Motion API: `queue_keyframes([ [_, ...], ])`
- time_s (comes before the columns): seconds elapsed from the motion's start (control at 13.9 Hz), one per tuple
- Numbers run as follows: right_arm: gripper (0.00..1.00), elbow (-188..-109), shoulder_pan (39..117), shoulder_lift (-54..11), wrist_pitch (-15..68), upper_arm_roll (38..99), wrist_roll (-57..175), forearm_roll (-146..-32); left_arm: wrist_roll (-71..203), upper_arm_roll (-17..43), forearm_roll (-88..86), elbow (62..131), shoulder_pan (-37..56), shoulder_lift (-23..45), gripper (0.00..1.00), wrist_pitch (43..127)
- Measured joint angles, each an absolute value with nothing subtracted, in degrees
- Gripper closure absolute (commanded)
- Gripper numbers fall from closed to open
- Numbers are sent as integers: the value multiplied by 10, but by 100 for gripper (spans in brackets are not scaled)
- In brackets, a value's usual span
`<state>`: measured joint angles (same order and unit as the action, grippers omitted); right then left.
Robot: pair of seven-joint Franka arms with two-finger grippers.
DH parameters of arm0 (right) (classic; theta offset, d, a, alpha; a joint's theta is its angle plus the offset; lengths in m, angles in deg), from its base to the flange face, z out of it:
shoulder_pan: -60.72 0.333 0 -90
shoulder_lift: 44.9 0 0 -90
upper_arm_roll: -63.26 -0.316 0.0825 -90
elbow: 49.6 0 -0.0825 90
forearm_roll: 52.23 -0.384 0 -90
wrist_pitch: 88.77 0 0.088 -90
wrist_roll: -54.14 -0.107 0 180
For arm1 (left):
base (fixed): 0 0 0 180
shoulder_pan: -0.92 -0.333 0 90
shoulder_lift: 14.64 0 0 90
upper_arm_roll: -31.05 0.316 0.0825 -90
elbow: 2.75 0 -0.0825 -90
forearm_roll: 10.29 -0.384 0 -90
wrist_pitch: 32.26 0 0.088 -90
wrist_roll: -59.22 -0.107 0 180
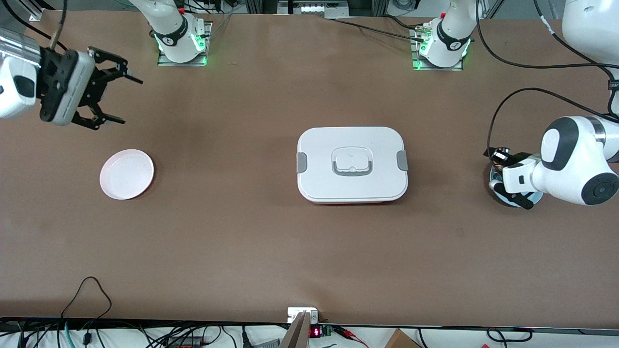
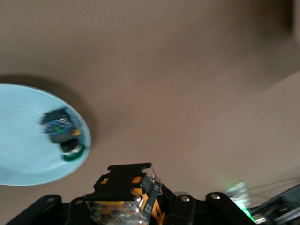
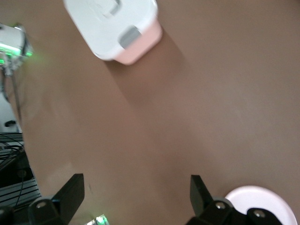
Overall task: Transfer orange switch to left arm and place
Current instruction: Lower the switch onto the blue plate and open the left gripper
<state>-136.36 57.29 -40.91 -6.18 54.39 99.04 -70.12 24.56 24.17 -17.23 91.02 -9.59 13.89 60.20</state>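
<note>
While the box (image 1: 352, 164) sits on the table (image 1: 242, 251) as the fixed reference, the scene runs from the right arm's end of the table to the left arm's end. The right end effector (image 1: 109, 94) hangs in the air well apart from the box, toward the right arm's end, with its fingers (image 3: 70, 190) spread wide and nothing between them. Below it in the front view, a pink plate (image 1: 126, 174) lies on the table, well apart from the box and about as near to the front camera as the box is. The box itself is closed, lid up, grey latches at both short sides and a red edge showing along its base.

Toward the left arm's end, well apart from the box, the left end effector (image 1: 508, 181) is well above a light blue plate (image 2: 28, 136). Its jaws are around the orange switch (image 2: 126, 197), which the left wrist view shows raised well above the plate's rim. A second small switch with blue-green parts (image 2: 61, 129) lies on the blue plate, near that rim.
</note>
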Motion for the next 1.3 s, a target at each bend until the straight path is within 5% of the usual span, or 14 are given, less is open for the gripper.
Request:
queue_keyframes([
  [0.36,0,-1364,614,-411,-62,547,752,-551,74,243,-289,911,-140,188,76,691],
  [0.94,0,-1367,624,-399,-23,550,722,-444,-167,244,-338,925,-206,259,66,864],
  [1.01,0,-1367,624,-398,-22,550,722,-449,-186,243,-338,930,-206,259,60,870],
  [1.15,0,-1367,627,-400,-22,558,704,-489,-216,241,-338,935,-205,259,0,881],
  [1.3,0,-1370,630,-404,-14,586,649,-533,-229,241,-338,936,-206,259,0,882],
])
